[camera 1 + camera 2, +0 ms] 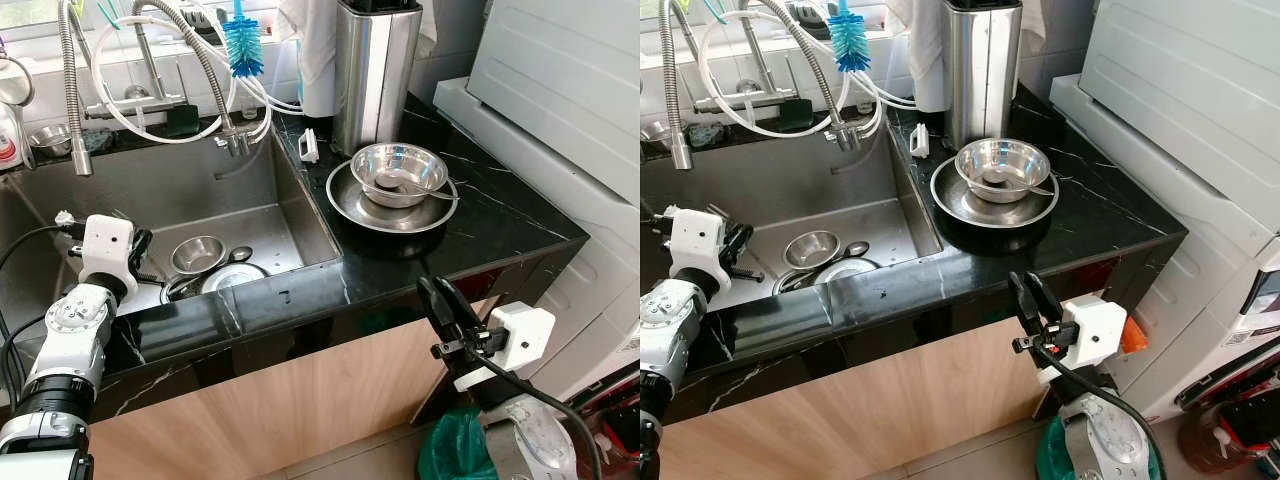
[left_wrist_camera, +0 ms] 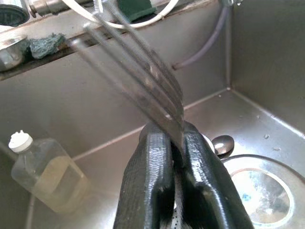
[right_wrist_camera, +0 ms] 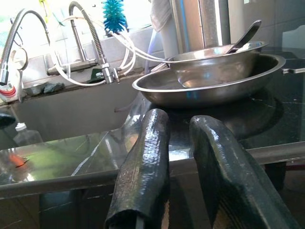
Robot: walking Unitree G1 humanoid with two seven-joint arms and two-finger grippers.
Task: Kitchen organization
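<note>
Left pincer (image 2: pixel 177 143): positioned over the left part of the steel sink (image 1: pixel 200 190), fingers clamped on the handle of a metal fork (image 2: pixel 138 81). The tines point up and away from the wrist, toward the far wall of the sink. The fork appears blurred in the left wrist view.

Sink contents: a clear plastic bottle with a white cap (image 2: pixel 45 179) lies at the far left of the basin floor. A small steel bowl (image 1: pixel 198 253) sits in the basin just right of the left pincer, with a white plate (image 1: pixel 232 277) near it and a spoon (image 2: pixel 223 143) beside them. A flexible spring faucet (image 1: pixel 195 60) arches over the basin. A blue bottle brush (image 1: pixel 241 45) hangs behind it, and a green scrub pad (image 2: pixel 47 43) rests on the far ledge.

Worktop (image 1: pixel 480 215): black marble pattern, right of the sink. A tall steel canister (image 1: pixel 372 70) stands at the far side. In front of it a wide steel dish (image 1: pixel 345 195) holds a smaller steel bowl (image 1: pixel 400 165), and a spoon handle (image 3: pixel 245 34) leans out of that bowl.

Right pincer (image 1: pixel 447 310): held slightly above the level of the worktop and in front of its near edge, fingers slightly parted with a narrow gap, holding nothing. It points toward the dish and bowl, well apart from them.
</note>
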